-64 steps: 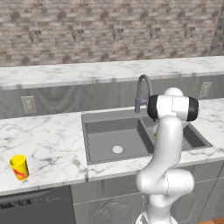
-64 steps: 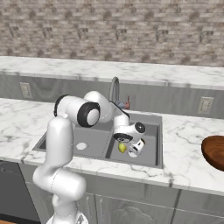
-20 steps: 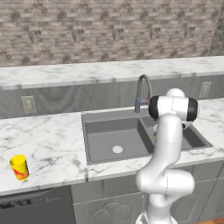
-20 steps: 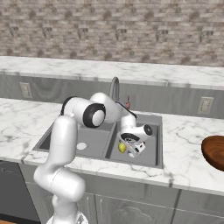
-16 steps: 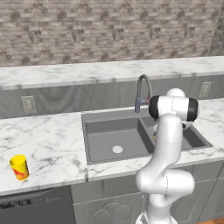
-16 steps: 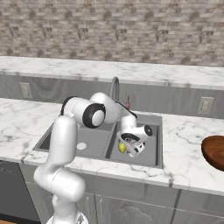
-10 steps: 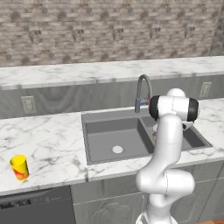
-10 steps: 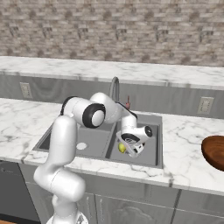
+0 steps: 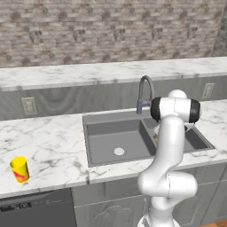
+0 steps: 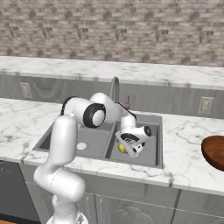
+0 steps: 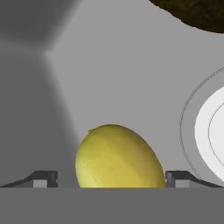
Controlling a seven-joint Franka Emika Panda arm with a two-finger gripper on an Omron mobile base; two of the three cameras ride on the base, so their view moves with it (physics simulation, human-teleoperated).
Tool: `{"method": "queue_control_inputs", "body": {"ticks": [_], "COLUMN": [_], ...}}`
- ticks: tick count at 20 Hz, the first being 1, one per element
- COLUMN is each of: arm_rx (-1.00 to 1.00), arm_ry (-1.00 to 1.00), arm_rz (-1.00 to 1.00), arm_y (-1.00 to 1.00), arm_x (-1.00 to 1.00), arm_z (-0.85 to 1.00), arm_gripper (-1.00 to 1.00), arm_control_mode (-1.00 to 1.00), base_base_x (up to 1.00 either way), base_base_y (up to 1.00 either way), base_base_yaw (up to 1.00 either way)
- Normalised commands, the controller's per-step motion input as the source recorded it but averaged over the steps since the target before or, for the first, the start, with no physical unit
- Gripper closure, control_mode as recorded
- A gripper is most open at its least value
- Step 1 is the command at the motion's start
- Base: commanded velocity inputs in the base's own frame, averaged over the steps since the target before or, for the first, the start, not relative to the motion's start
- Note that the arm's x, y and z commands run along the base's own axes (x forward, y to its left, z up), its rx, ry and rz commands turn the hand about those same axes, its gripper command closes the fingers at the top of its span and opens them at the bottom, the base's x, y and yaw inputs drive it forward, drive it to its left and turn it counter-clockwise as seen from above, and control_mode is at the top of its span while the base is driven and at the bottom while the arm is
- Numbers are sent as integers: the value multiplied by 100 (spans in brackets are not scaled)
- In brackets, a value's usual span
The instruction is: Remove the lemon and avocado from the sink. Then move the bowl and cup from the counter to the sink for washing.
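Down in the grey sink (image 10: 154, 144), the gripper (image 10: 129, 150) is hanging wide open, the lemon (image 11: 117, 156) lying between its fingertips (image 11: 43, 179), ungrasped.

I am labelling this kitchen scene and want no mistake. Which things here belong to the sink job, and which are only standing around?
Belong to the job:
lemon, between the open gripper fingertips
avocado
cup, on the counter
bowl, on the counter
sink

Only standing around:
faucet
wall outlets
brick wall

Marble counter (image 9: 53, 142), brick wall (image 9: 88, 31) (two outlets (image 9: 29, 105))
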Motion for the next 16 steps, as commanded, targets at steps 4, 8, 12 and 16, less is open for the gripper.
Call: {"method": "queue_control_inputs", "body": {"ticks": [4,8,12,16], "arm_rx": [0,0,0,0], "arm_ry": [0,0,0,0], "arm_rz": [0,0,0,0], "arm_y": [1,0,0,0], "arm_x": [13,9,1,-1], "arm_z": [-10,-9,-8,-4], "arm_gripper": [-100,-100,100,100], "arm_control_mode": [-100,-100,-100,-100], "base_base_x": [0,0,0,0], "base_base_y": [0,0,0,0], "base_base_yaw": [0,0,0,0]}}
